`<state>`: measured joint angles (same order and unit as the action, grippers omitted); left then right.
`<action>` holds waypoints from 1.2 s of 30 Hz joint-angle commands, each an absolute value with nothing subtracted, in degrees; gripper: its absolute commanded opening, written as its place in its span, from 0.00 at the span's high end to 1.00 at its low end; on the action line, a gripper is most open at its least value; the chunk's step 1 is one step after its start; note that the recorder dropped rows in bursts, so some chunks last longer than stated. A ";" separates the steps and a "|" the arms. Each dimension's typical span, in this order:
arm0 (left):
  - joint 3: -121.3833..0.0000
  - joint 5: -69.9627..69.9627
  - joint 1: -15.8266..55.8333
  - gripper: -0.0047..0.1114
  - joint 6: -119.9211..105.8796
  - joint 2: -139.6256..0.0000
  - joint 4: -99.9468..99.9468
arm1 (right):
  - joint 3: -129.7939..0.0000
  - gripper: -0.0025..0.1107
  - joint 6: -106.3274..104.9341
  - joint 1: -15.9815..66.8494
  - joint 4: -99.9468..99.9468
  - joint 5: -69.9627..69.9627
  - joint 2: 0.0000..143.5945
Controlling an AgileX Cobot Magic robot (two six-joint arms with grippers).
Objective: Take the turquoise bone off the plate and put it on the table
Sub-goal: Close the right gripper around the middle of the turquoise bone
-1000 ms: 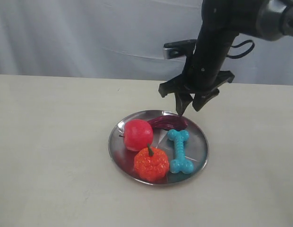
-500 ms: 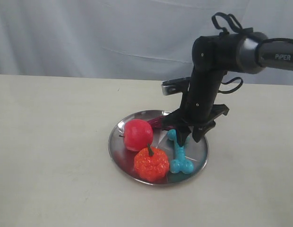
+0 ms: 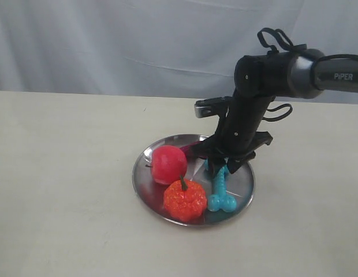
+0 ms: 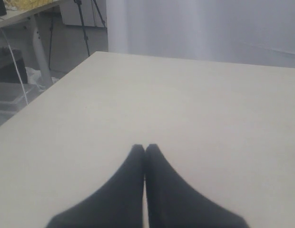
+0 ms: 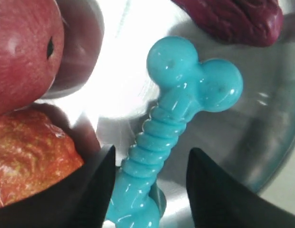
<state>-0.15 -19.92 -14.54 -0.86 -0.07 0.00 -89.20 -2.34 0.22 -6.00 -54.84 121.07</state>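
The turquoise bone (image 3: 221,191) lies on the right half of the silver plate (image 3: 246,186), which rests on the cream table (image 3: 63,173). My right gripper (image 3: 223,168) is down over the bone's far half and is open. In the right wrist view its black fingers (image 5: 90,190) straddle the ribbed shaft of the bone (image 5: 172,116) with a gap on one side, over the plate (image 5: 264,137). My left gripper (image 4: 145,146) is shut with nothing in it, above bare table (image 4: 185,95). It is outside the exterior view.
On the plate there are also a red apple (image 3: 168,164) (image 5: 19,52), an orange pumpkin (image 3: 185,199) (image 5: 28,152) and a dark purple toy (image 3: 190,149) (image 5: 233,19) at the far rim. A white curtain hangs behind. The left wrist view shows the table's edge with stands beyond.
My right arm has come almost straight down, so its open fingers now sit around the bone. The objects on the plate have not moved.
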 commanded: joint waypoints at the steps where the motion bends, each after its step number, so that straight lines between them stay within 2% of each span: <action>1: 0.00 -19.62 -14.68 0.96 -0.62 0.00 0.00 | -89.19 0.58 -2.46 0.24 -6.12 -54.05 121.07; 32: 0.00 -19.62 -14.68 0.96 -0.62 0.00 0.00 | -89.19 0.58 -2.74 0.24 -5.77 -52.40 124.20; 34: 0.00 -19.62 -14.68 0.96 -0.62 0.00 0.00 | -89.19 0.60 -2.74 0.24 -5.77 -52.40 124.20; 36: 0.00 -19.62 -14.68 0.96 -0.62 0.00 0.00 | -89.19 0.68 -2.74 0.24 -5.77 -52.40 124.20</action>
